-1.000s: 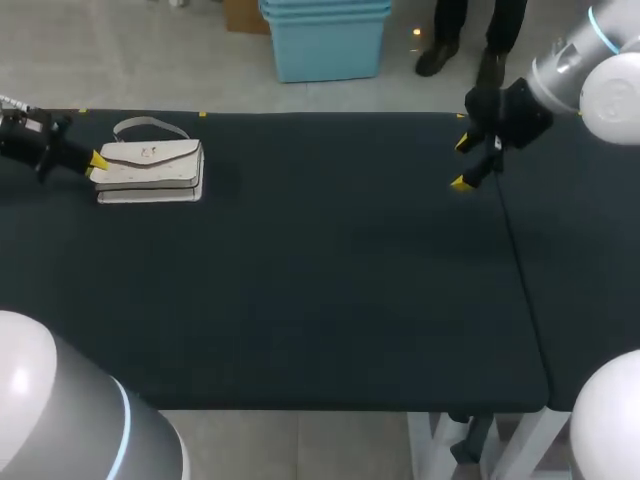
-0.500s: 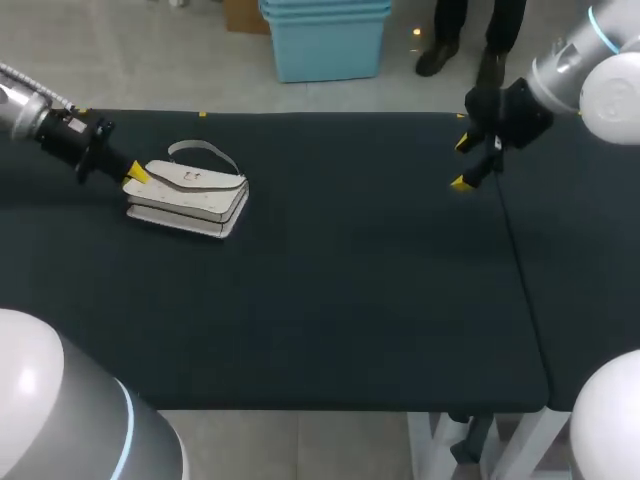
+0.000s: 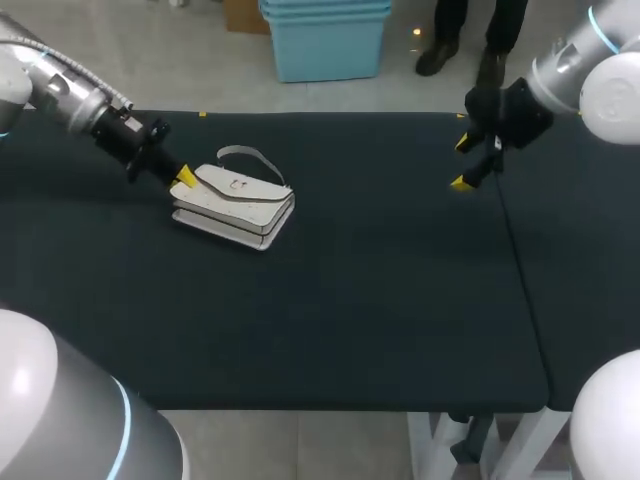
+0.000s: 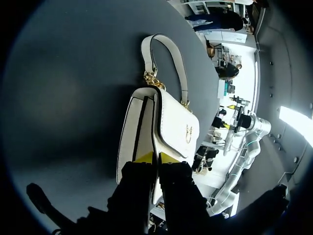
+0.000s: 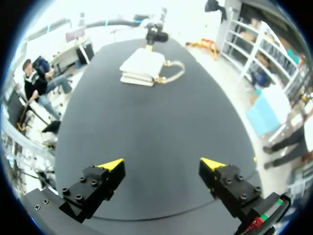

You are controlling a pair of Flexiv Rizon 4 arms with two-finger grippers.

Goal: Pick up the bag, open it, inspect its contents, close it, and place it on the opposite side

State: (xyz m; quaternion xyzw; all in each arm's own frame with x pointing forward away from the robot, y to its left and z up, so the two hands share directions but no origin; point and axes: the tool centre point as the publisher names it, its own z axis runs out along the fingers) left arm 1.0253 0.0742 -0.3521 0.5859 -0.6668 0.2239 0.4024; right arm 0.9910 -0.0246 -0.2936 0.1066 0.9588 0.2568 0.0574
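A white handbag with a curved handle and a gold clasp lies flat, low at the table's left rear; I cannot tell if it touches the surface. My left gripper is shut on the bag's left end, and in the left wrist view its yellow tips pinch the flap's edge of the bag. My right gripper hangs open and empty over the right rear of the table. In its own view the right gripper faces the distant bag with the left gripper behind it.
The dark table carries nothing else. A seam runs front to back at the right, where a second tabletop adjoins.
My left arm has carried the bag from the far left rear corner toward the right and slightly forward, turning it a little. The right arm has not moved.
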